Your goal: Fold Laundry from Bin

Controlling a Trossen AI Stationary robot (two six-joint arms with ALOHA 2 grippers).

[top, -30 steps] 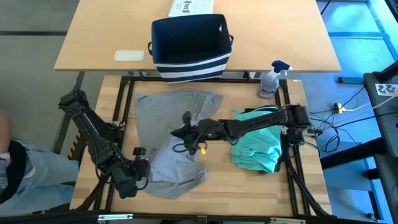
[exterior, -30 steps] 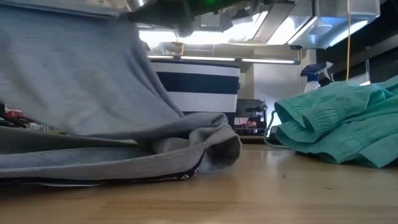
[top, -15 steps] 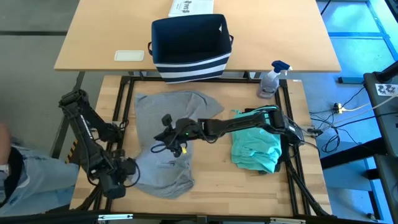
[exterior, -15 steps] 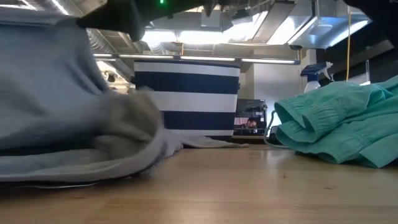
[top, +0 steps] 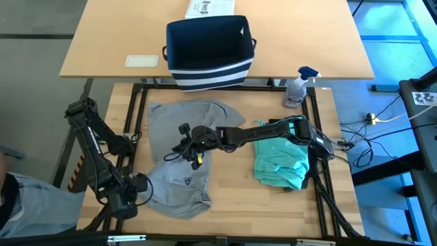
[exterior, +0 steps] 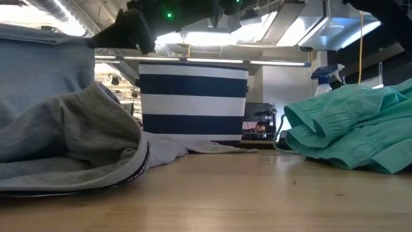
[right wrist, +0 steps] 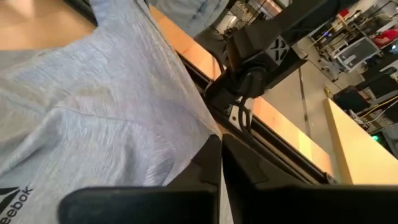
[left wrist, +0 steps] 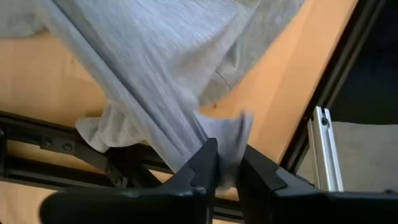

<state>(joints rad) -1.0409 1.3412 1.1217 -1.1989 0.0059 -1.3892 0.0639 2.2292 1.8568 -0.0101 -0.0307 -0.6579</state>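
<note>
1. Since a second ago my right gripper has dragged the grey T-shirt leftward on the table, clamped on it.
2. My left gripper pinches its near-left corner; I'd keep both pulls even, avoiding bunching.

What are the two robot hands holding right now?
Left gripper: shut on the grey shirt.
Right gripper: shut on the grey shirt too.

T-shirt left on table, second garment right, bin behind, spray bottle beside.
</note>
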